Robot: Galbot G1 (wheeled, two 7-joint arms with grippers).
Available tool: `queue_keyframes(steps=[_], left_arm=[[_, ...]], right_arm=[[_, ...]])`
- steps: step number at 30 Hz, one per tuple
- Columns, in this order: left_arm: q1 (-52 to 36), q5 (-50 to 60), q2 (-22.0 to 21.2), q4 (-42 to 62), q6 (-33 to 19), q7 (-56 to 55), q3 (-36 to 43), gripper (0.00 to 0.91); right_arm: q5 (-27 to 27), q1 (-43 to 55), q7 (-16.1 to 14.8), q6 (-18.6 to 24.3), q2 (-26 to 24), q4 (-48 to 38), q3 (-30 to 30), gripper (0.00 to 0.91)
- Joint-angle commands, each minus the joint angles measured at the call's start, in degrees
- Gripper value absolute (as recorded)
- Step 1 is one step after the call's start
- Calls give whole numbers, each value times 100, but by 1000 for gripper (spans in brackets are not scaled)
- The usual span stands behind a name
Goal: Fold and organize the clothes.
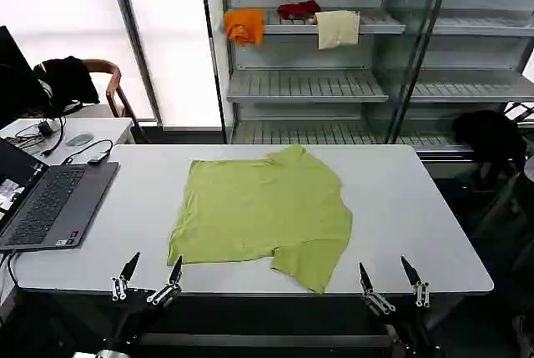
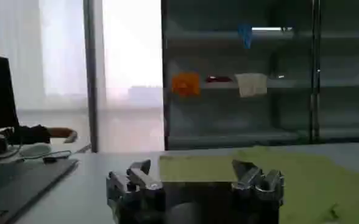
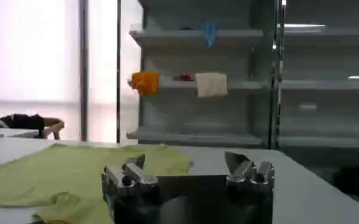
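A lime yellow-green T-shirt (image 1: pixel 260 212) lies spread flat on the white counter (image 1: pixel 400 208), roughly at its centre, with one sleeve reaching the near edge and the other sleeve at the far side. The fabric lies mostly smooth; the printed graphic is not discernible from here, possibly face down. The left claw (image 1: pixel 148 279) sits at the near edge of the counter, just left of the shirt's near-left corner, its fingers spread wide and holding nothing. The right claw (image 1: pixel 390 282) sits at the near edge to the right of the shirt, apart from the near sleeve, likewise spread wide and empty. An open laptop (image 1: pixel 50 201) rests on the left end of the counter, well apart from the shirt. On the shelving (image 1: pixel 309 87) behind the counter lie an orange cloth (image 1: pixel 244 26), a red cloth (image 1: pixel 298 10) and a cream cloth (image 1: pixel 338 28).
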Motion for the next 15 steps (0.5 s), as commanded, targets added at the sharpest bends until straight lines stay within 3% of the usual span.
queue_keyframes(steps=[1, 8, 15], left_arm=[[-347, -613, 525, -321, 2231, -95, -208, 907], [-824, -953, 704, -126, 2845, 292, -349, 907], [-1328, -1235, 696, 241, 2948, 285, -221, 907]], right_arm=[[891, 1147, 455, -2885, -56, 594, -551, 907], [1106, 1713, 716, -3320, 82, 389, -1125, 907], [1116, 2046, 839, -3466, 218, 239, -1433, 907]])
